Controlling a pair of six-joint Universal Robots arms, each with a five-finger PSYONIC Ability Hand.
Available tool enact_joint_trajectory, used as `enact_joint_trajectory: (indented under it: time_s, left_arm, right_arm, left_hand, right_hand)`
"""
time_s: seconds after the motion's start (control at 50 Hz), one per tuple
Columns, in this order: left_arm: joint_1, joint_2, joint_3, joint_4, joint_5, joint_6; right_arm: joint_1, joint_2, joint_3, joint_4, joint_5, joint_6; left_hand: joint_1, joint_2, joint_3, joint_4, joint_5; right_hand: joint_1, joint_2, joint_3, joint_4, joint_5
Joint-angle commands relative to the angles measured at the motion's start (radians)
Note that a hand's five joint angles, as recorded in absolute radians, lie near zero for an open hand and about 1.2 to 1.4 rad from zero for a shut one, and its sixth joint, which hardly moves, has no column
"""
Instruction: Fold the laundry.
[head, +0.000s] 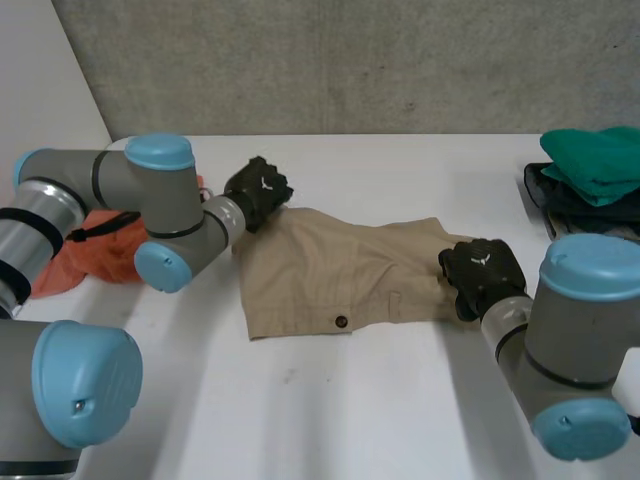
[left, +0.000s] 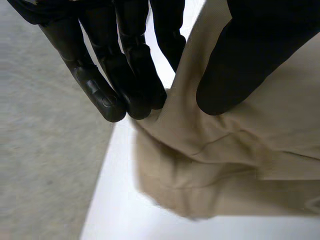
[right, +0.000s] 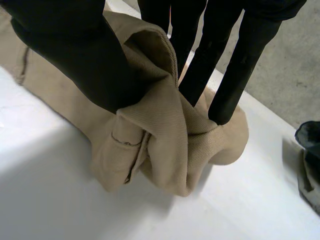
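Tan shorts (head: 330, 275) lie spread on the white table (head: 330, 400), with a dark button near their front edge. My left hand (head: 258, 190) is at the shorts' far left corner. In the left wrist view its fingers (left: 125, 75) and thumb (left: 235, 65) pinch the tan cloth (left: 225, 150) and lift that edge a little off the table. My right hand (head: 480, 272) is at the shorts' right edge. There its thumb (right: 75, 55) and fingers (right: 235, 65) close on a bunched fold of the cloth (right: 165, 135).
An orange cloth (head: 90, 245) lies at the left behind my left arm. A folded green cloth (head: 598, 160) rests on a dark garment (head: 570, 205) at the back right of the table. The table's far edge runs just behind my left hand.
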Motion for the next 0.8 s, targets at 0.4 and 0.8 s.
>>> enact_joint_trajectory:
  time_s: [0.4, 0.8]
  left_arm:
    - [-0.278, 0.524, -0.636, 0.02, -0.258, -0.687]
    - [-0.048, 0.697, -0.791, 0.018, -0.176, -0.703]
  right_arm:
    - [-0.117, 0.655, -1.25, -0.053, -0.383, 0.028]
    - [-0.12, 0.085, -0.645, 0.571, -0.163, -0.099]
  left_hand:
    - [-0.066, -0.105, -0.095, -0.103, -0.066]
    - [-0.979, -1.018, -1.008, -1.016, -0.979]
  right_hand:
    - [0.051, -0.078, -0.081, -0.09, -0.064]
    - [-0.745, -0.874, -0.877, -0.887, -0.861]
